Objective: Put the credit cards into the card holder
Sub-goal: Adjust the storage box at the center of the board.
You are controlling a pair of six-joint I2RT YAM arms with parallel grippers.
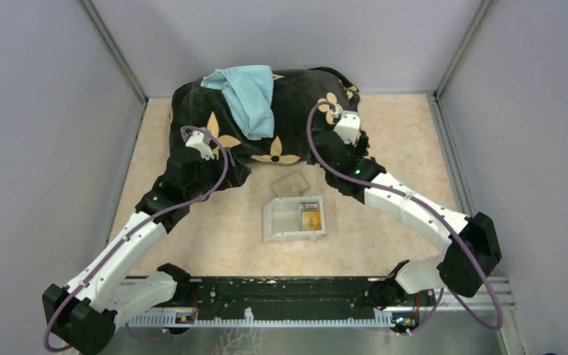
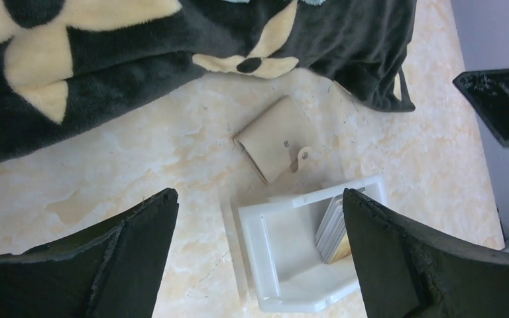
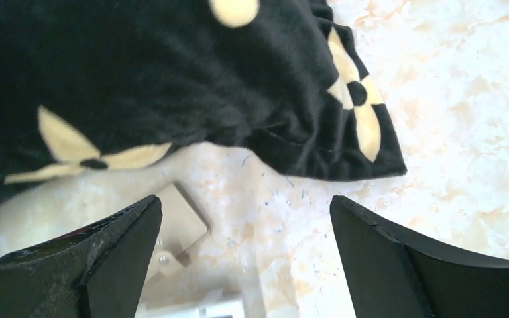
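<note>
In the top view, the small tan leather-like card holder [image 1: 290,183] lies closed on the beige marble-patterned table [image 1: 399,148] at the centre of the frame, just above the white open plastic tray [image 1: 272,222]. The dark and gold credit cards [image 1: 310,217] are in the right part of the tray. A black plush blanket with yellow flowers [image 1: 303,96] fills the upper middle, and a light blue towel [image 1: 248,96] lies on it.

In the left wrist view, the left gripper [image 2: 258,192] has its fingers spread wide and holds nothing. The card holder is at the centre, and the cards stand on edge at the lower right.

In the right wrist view, the right gripper [image 3: 244,199] is also spread wide and empty. The card holder shows at the lower left.
</note>
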